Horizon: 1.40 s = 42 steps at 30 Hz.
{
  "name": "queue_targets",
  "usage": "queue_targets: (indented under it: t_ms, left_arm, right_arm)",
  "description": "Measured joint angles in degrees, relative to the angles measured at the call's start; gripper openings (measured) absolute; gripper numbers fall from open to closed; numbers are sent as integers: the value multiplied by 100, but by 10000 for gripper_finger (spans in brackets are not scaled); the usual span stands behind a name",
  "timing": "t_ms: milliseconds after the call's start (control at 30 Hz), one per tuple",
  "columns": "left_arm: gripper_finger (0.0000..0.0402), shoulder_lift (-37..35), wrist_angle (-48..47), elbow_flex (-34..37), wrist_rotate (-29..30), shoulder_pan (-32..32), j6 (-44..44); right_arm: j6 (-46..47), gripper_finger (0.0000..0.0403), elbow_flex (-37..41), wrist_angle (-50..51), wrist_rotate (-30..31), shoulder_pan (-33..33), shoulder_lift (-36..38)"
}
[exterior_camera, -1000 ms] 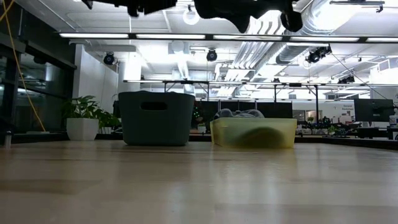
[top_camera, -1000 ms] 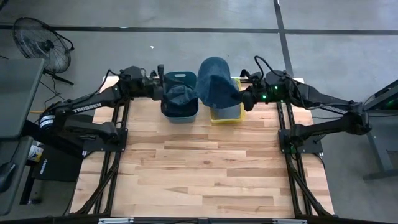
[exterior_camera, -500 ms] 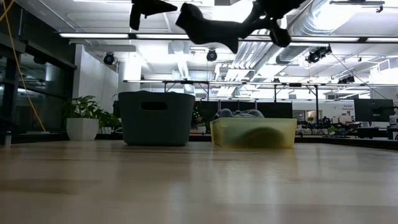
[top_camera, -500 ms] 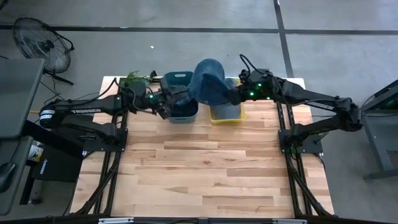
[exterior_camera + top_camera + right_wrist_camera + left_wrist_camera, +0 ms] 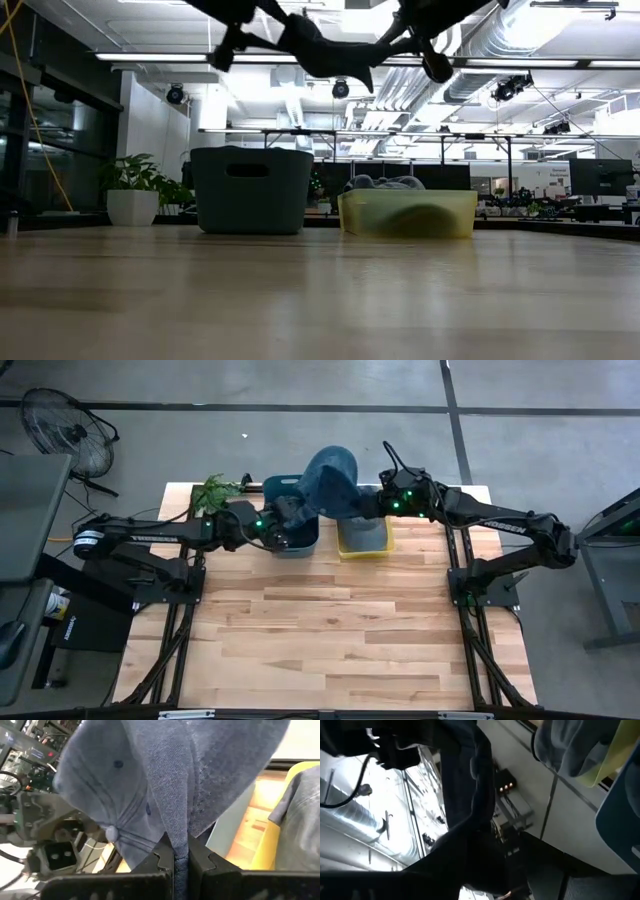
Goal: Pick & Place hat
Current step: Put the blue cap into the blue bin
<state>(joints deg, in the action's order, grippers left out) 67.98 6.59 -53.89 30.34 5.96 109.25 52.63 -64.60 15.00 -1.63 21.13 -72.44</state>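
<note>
A blue denim hat [image 5: 330,480] hangs in the air over the far edge of the table, above the dark blue bin [image 5: 300,544] and the yellow bin [image 5: 365,546]. My left gripper [image 5: 283,525] is at the hat's left end and my right gripper [image 5: 366,508] at its right end, only the right one shut on it. The low view shows the hat [image 5: 320,52] as a dark shape strung between the two grippers, high above both bins [image 5: 252,190]. Grey cloth [image 5: 385,183] lies in the yellow bin [image 5: 408,213]. My left gripper is part open at the hat's left end [image 5: 298,512], not yet holding it, coming level from the table's left. Dark cloth [image 5: 470,825] fills only part of its wrist view, and the open fingers show at the bottom. That end is clear of the bin. My right gripper pinches a fold of the denim [image 5: 181,837] between its two fingers, beside the crown with its top button [image 5: 111,834]. It comes from the table's right, slanting slightly down. The hat is lifted clear, its crown bulging away from the fingers.
A potted plant [image 5: 213,490] stands at the table's far left corner, next to the dark bin. The bare wood tabletop [image 5: 330,630] stretches from the bins to the near edge. A fan [image 5: 60,425] stands on the floor beyond the table's left.
My right gripper has moved toward the table's left and down with the hat. My left gripper has swung toward the right and rolled about its own axis. The two now stand closer together, and the hat has sunk and shifted left, over the dark bin.
</note>
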Motion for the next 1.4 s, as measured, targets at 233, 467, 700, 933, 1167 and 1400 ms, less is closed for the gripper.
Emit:
queue_targets:
  t_ms: [233, 467, 700, 933, 1167, 1400]
  left_arm:
    - [177, 208, 386, -132, 344, -146, 46]
    - [177, 208, 387, -232, 328, -306, 46]
    - [177, 208, 380, -232, 332, -299, 46]
    - [177, 488, 397, -234, 367, -299, 76]
    - [177, 531, 420, -234, 766, -297, 153]
    - [177, 534, 397, -234, 776, -295, 153]
  right_arm:
    - [47, 7, 0, -22, -13, 238, -44]
    - [115, 7, 0, -218, -46, 538, -40]
    - [137, 7, 0, -321, -106, 467, -103]
    - [239, 7, 0, -859, -189, 208, -414]
    - [290, 7, 0, -896, -212, -26, -549]
    - [307, 7, 0, -1079, -239, -280, -549]
